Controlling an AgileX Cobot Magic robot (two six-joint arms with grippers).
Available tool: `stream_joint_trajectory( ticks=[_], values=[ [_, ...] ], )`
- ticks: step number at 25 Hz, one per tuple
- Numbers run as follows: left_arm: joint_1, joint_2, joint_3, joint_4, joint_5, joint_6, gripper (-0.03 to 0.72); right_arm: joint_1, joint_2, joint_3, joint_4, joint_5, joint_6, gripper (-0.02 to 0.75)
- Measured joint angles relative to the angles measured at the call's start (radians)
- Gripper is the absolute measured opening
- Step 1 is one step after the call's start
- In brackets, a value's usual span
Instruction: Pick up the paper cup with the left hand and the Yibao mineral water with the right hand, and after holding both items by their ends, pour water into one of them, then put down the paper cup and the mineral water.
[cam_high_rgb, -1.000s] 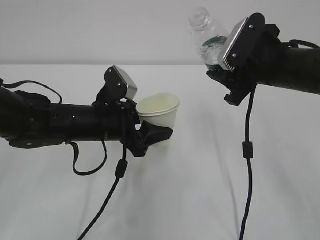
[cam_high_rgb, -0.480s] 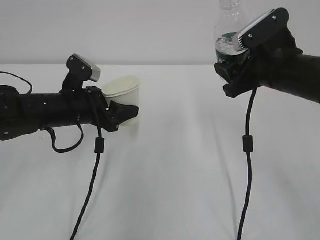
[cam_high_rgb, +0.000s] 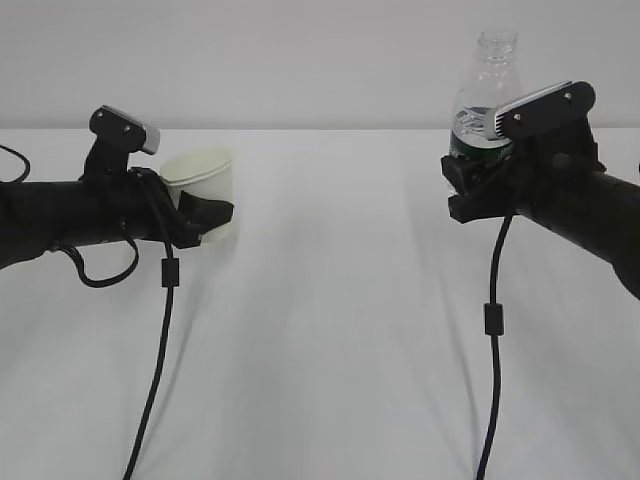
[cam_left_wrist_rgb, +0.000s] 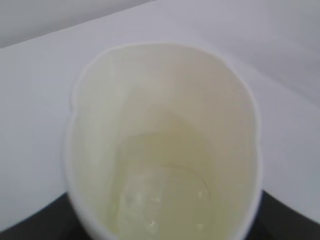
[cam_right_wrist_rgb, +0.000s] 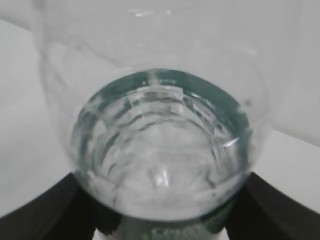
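Observation:
The white paper cup (cam_high_rgb: 203, 176) stands upright at the left, with my left gripper (cam_high_rgb: 212, 216) shut on its lower part. Close up, the paper cup (cam_left_wrist_rgb: 165, 100) holds a little water at its bottom, and dark fingers (cam_left_wrist_rgb: 30, 230) show at both lower corners. I cannot tell whether its base touches the table. The Yibao mineral water (cam_high_rgb: 484, 95) stands upright and uncapped at the right, above the table, with my right gripper (cam_high_rgb: 466, 180) shut on its green label band. From the wrist, the Yibao mineral water (cam_right_wrist_rgb: 160, 130) holds water, with black fingers (cam_right_wrist_rgb: 45, 210) on either side.
The white table (cam_high_rgb: 330, 330) stretches between the two arms, which are well apart. A black cable (cam_high_rgb: 160, 340) hangs from the left arm and another cable (cam_high_rgb: 492, 330) from the right, both trailing towards the front edge.
The left arm drew back to the left with the cup. The right arm turned the bottle from tilted left to upright and lowered it slightly.

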Motion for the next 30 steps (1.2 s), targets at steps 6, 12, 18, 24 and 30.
stream_joint_trajectory(
  ticks=[6, 12, 18, 24, 30],
  values=[
    [0.022, 0.0, 0.0, -0.157, 0.009, 0.098, 0.421, 0.0, 0.068, 0.002, 0.071, -0.081, -0.004, 0.507],
    [0.028, 0.026, 0.046, -0.379, -0.028, 0.268, 0.421, 0.0, 0.125, 0.002, 0.123, -0.147, -0.016, 0.507],
    [0.028, 0.097, 0.091, -0.527, -0.152, 0.37, 0.421, 0.0, 0.179, 0.002, 0.162, -0.185, -0.018, 0.507],
    [0.028, 0.147, 0.098, -0.598, -0.261, 0.432, 0.421, 0.0, 0.247, -0.002, 0.199, -0.225, -0.023, 0.507],
    [0.028, 0.172, 0.098, -0.64, -0.294, 0.466, 0.42, 0.0, 0.301, -0.002, 0.25, -0.25, -0.023, 0.507]
  ],
)
